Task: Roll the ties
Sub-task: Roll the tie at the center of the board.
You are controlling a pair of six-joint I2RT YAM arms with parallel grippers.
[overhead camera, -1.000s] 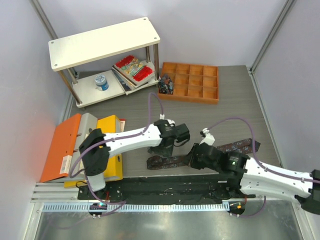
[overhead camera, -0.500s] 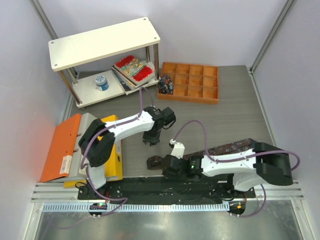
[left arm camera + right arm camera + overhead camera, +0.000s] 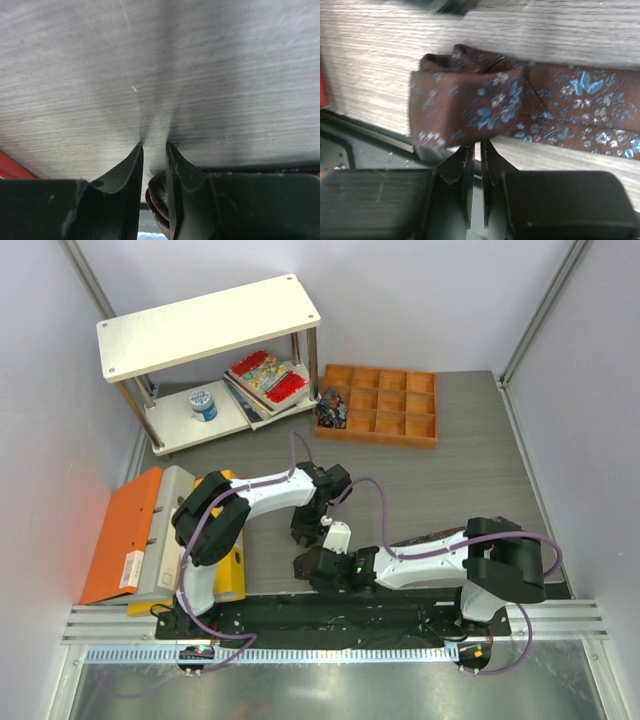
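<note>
The tie (image 3: 580, 112), brown with a pale blue flower print, lies flat along the near side of the table (image 3: 450, 470), running from right to left just behind the black strip (image 3: 340, 615) that borders the front edge. Its left end is doubled back on itself into a loose flap, which looks raised off the wood and throws a shadow beneath it. The right gripper (image 3: 476, 146) is clenched on the lower edge of that flap, with only a thin slit between its jaws. The right arm stretches leftward along and above the tie, hiding its middle from overhead.

The left gripper (image 3: 153, 145) hangs just behind the folded end, close to the right gripper. Its jaws are drawn almost together with nothing between the tips, and only bare woodgrain lies under them.

Room is tight in two directions. The flap sits right at the table's front edge, and the yellow binder (image 3: 222, 490) lies a little to its left beside a grey binder (image 3: 172, 505) and an orange binder (image 3: 120, 535). Behind the tie the wood is open as far as the orange compartment tray (image 3: 400, 439) at the back. One of the tray's left cells holds a dark patterned bundle (image 3: 332, 408). A white two-tier shelf (image 3: 205, 325) fills the back left corner. The right half of the table has free surface up to the side wall.
</note>
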